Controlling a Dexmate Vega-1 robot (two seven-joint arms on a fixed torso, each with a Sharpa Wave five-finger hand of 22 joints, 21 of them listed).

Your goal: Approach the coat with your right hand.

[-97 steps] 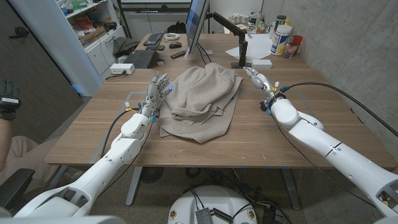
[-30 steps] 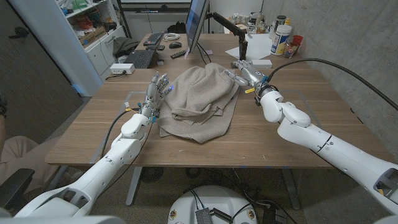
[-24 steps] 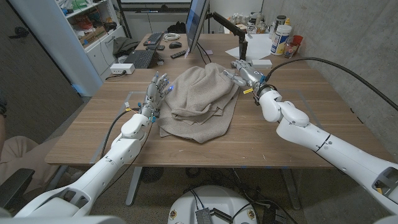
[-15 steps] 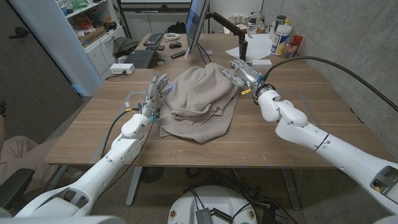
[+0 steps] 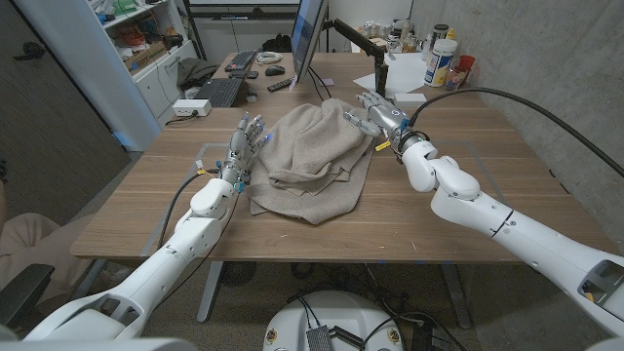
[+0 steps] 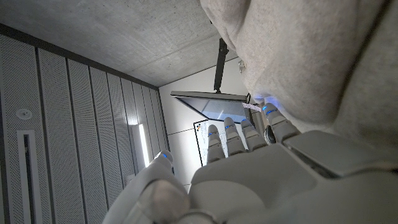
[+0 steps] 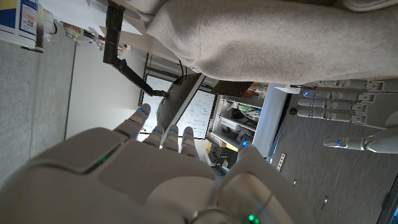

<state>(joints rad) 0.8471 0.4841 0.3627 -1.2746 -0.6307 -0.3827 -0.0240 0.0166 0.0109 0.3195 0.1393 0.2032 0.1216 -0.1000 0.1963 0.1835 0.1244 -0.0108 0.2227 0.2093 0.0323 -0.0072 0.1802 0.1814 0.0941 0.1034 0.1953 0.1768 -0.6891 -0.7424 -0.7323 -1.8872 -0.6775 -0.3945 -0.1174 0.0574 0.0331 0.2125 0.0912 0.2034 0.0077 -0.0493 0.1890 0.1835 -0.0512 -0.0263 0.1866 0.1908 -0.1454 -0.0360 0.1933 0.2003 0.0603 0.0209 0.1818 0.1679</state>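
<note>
Coat of crumpled beige knit (image 5: 317, 156) lies mid-table, and the right hand (image 5: 373, 114), fingers spread and holding nothing, hovers just beside its far right edge, so the approach looks nearly done.

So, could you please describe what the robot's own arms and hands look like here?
Both arms have smooth, glossy white rounded shells, with a black cable running alongside each. The left hand and right hand are grey and silver metal with jointed fingers, small blue lights at the fingertips and bits of yellow and blue at the wrists.
</note>
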